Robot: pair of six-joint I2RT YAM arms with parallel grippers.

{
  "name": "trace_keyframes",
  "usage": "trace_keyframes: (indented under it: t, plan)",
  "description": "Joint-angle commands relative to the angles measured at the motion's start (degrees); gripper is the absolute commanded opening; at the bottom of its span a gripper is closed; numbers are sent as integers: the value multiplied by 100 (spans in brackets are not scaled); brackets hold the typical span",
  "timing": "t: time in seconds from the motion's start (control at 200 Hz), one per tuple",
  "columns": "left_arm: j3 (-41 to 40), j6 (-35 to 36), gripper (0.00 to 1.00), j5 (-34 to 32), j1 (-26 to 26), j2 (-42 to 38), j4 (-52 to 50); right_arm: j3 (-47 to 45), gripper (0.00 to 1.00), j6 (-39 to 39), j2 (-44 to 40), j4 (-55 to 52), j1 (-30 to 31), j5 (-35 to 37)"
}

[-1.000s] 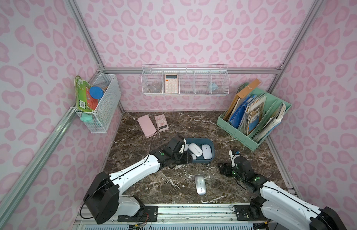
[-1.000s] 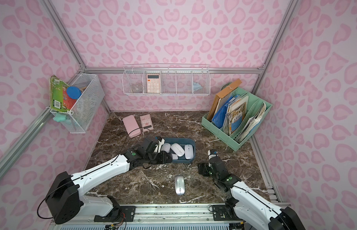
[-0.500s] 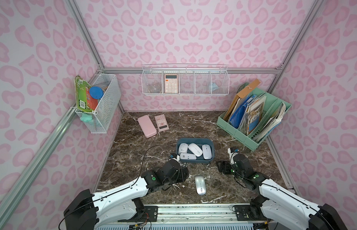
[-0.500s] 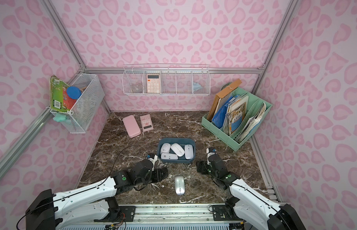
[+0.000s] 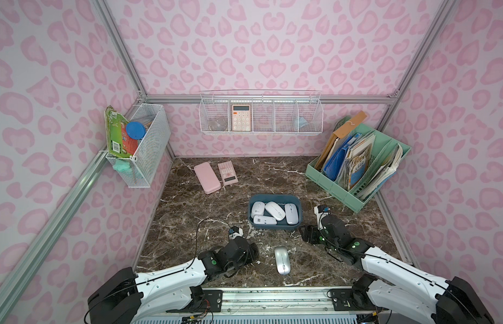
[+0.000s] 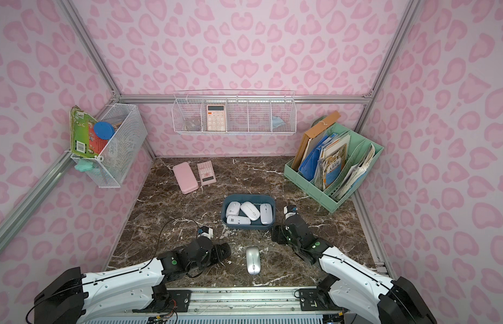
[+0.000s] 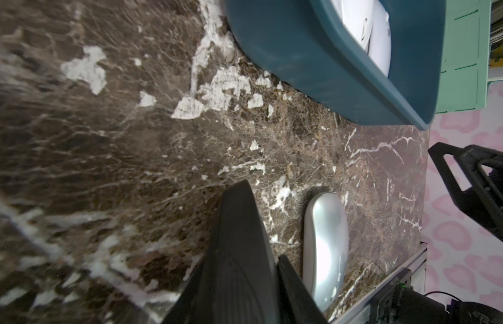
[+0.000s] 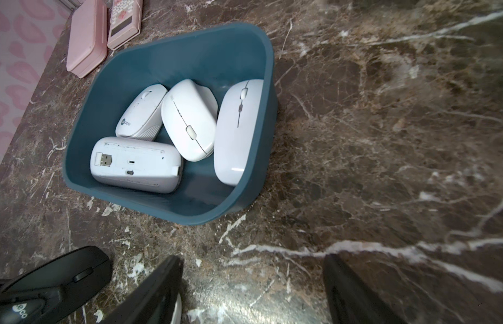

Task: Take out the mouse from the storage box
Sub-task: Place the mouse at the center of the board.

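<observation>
The dark teal storage box [image 5: 274, 197] [image 6: 249, 196] [image 8: 188, 53] stands mid-table with several white mice in it, such as one mouse [image 8: 188, 120]. A silver mouse [image 5: 282, 260] [image 6: 253, 260] [image 7: 324, 246] lies on the marble in front of the box. Left of it my left gripper [image 5: 251, 251] [image 6: 223, 252] is shut on a black mouse [image 8: 62, 276] [image 7: 236, 252], low over the table. One black finger [image 7: 295, 294] shows beside that mouse. My right gripper [image 5: 308, 234] [image 8: 253, 289] hangs open over bare marble by the box's front right corner.
A pink case [image 5: 207, 178] and a pink calculator [image 5: 227, 173] lie at the back left. A mint-green file rack [image 5: 357, 193] fills the back right corner. White wire baskets [image 5: 260, 117] [image 5: 143, 146] hang on the walls. A metal rail [image 5: 272, 291] runs along the front edge.
My left arm has pulled back from the storage box to the front of the table, carrying the black mouse. The right arm has hardly moved.
</observation>
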Motion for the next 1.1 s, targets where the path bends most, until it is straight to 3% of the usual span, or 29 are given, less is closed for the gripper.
trace_keyframes:
  t: [0.0,0.42,0.705,0.87,1.095]
  plan:
    - [-117,-190,40,-23,-6,147,345,146,82,43,33,-123,48,170]
    - [-249,-373,53,89,-6,810,708,614,82,263,566,-411,705,705]
    - [-144,-470,82,-177,-6,524,-59,856,82,214,768,-560,880,894]
    - [-14,-532,94,-695,-6,-181,-1481,1133,82,8,923,-668,961,1053]
    - [759,140,99,-1987,25,-1552,-3982,1908,83,-560,1466,-850,964,1034]
